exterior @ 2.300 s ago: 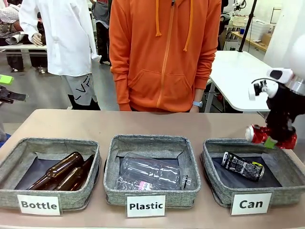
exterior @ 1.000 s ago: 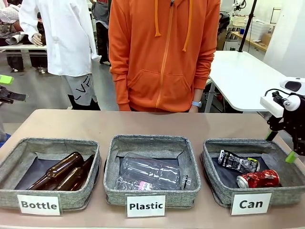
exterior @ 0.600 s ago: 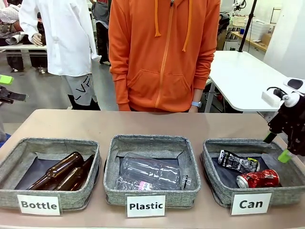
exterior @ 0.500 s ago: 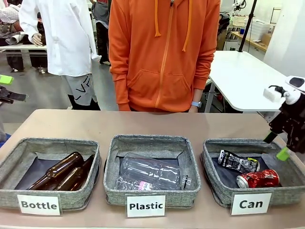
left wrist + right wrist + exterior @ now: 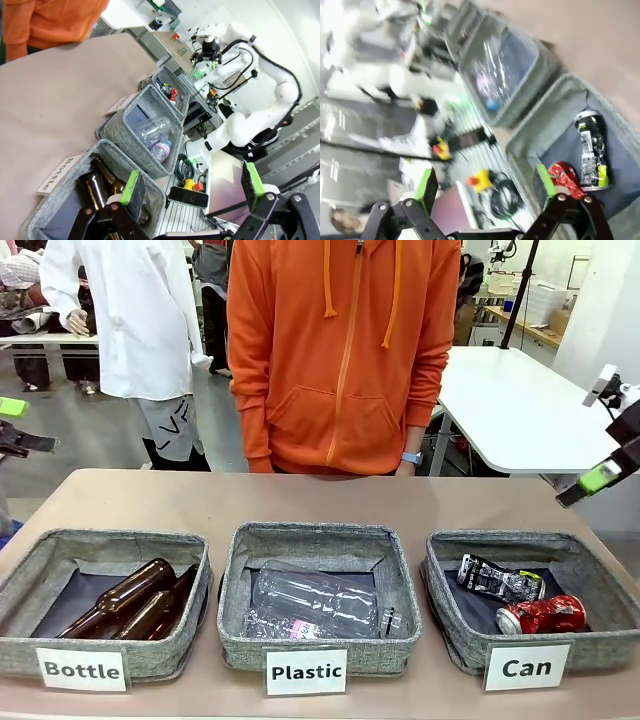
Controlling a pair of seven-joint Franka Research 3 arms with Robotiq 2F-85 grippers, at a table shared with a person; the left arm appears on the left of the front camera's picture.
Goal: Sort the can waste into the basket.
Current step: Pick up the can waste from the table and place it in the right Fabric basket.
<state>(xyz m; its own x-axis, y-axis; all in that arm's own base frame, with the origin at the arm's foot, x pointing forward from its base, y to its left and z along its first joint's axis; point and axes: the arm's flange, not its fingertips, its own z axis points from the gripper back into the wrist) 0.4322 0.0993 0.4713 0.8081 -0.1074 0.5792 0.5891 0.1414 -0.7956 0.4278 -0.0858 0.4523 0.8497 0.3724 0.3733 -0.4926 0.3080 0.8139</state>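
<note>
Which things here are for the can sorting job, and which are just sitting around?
For the job:
- black can, lying in the basket
- red crushed can, lying beside it
- Can basket
- right gripper, open, empty, up at the right edge

Just sitting around:
- brown bottles in the Bottle basket
- clear plastic bottles in the Plastic basket

Grey basket point(image 5: 445, 575); black-white can point(image 5: 500, 580), shiny red can point(image 5: 541, 615); green print maybe.

three baskets point(image 5: 315, 540), two cans point(image 5: 500, 580), two brown bottles point(image 5: 125, 595), two plastic bottles point(image 5: 315, 602)
</note>
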